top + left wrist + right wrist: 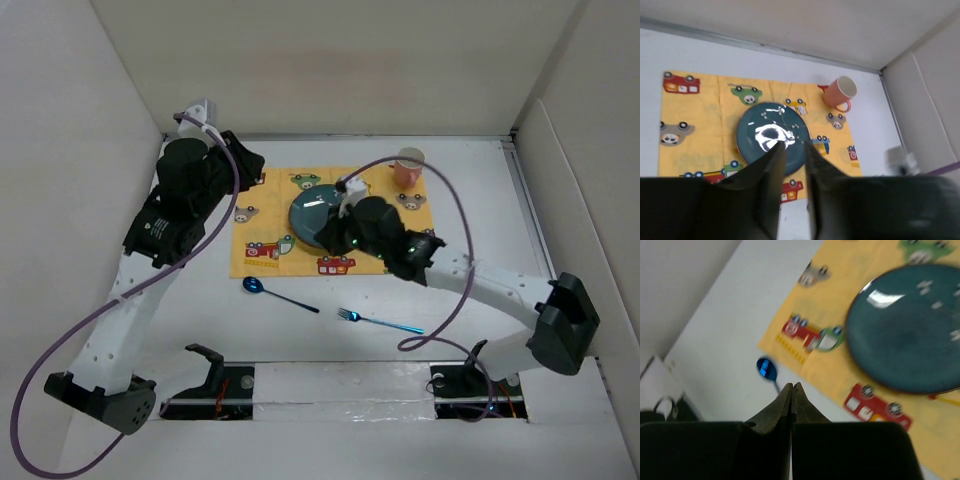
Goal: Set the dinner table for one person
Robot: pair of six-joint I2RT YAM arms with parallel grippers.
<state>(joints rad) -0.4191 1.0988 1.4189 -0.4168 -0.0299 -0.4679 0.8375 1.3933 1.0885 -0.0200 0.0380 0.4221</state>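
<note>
Plate [318, 215] and mug [408, 168] sit on the placemat [262, 235], while spoon [275, 293] and fork [380, 322] lie unplaced on the table [480, 200], with the right claw [792, 386] pressed together and the left claw [795, 146] slightly apart, both empty.

A large, flat, matte white dinner table [480, 200] was seen from above. A yellow rectangular cloth placemat [262, 225], printed with cartoon cars and bears, was spread flat on its middle, towards the far side. A shiny blue metal spoon [280, 297] was laid on the bare white surface just beside the placemat's near edge, without touching it, its bowl to the left. A blue metal fork [380, 322] was laid further right and slightly nearer, apart from the spoon, its tines to the left.
</note>
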